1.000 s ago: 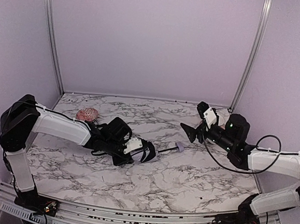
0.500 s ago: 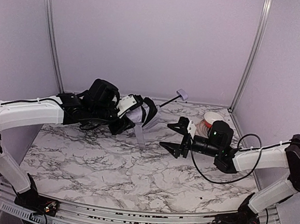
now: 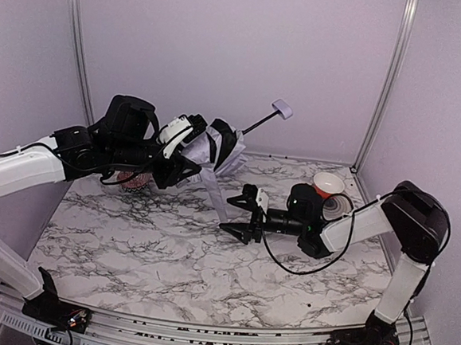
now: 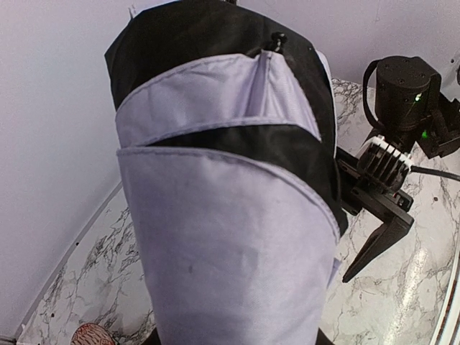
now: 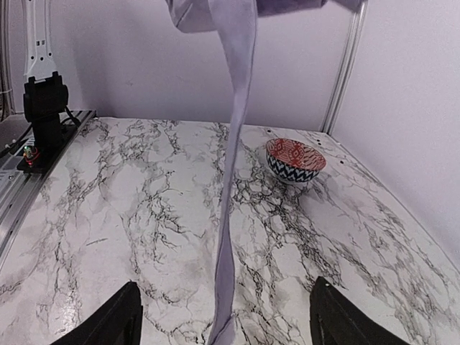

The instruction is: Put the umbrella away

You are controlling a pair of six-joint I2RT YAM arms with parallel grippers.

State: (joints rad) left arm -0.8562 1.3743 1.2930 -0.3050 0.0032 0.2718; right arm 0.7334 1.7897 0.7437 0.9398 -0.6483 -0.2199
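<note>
Left gripper (image 3: 189,147) raised the umbrella (image 3: 226,147) higher; right gripper (image 3: 229,213) came closer.

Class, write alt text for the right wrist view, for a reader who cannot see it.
A pale lavender strap hangs from the umbrella at the top edge, down between the open black fingers of the right gripper. Beneath lies a marble table with a patterned bowl at right.
</note>
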